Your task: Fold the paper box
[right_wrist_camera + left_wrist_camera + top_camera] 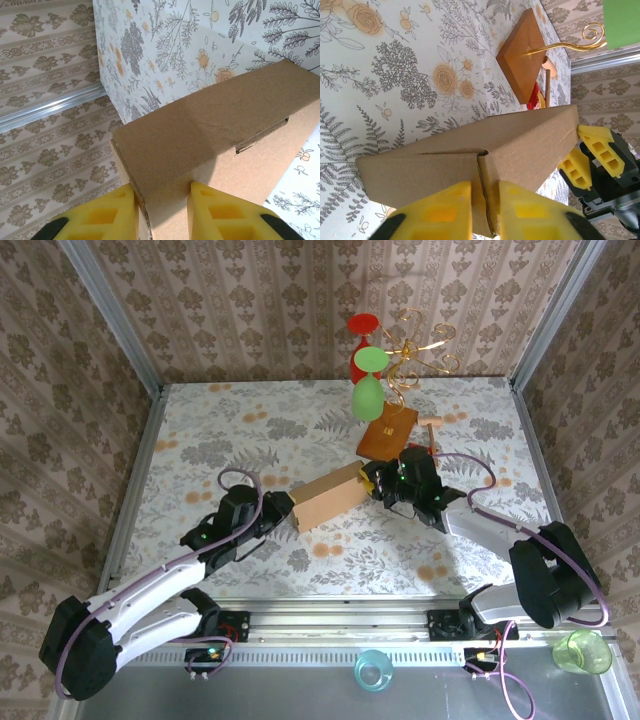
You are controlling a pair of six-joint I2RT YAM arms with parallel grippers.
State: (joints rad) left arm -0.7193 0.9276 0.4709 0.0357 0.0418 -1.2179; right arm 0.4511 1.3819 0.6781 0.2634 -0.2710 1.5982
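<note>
The paper box [328, 496] is a light-brown cardboard box, folded up, lying slanted in the middle of the table. My left gripper [283, 512] is at its near-left end. In the left wrist view its yellow fingers [485, 187] pinch a folded flap edge of the box [520, 145]. My right gripper [375, 480] is at the far-right end. In the right wrist view its fingers [162, 192] clamp the box's narrow end [200, 135] from both sides. The right gripper's fingers [585, 155] also show at the box's far corner in the left wrist view.
A reddish-brown wooden block [388, 432] lies just behind the box and carries a gold wire stand [420, 350] with a green goblet [368, 398] and a red goblet [362, 340]. A blue cup [372, 670] and a green cup [582, 650] sit by the front rail. Patterned walls enclose the table.
</note>
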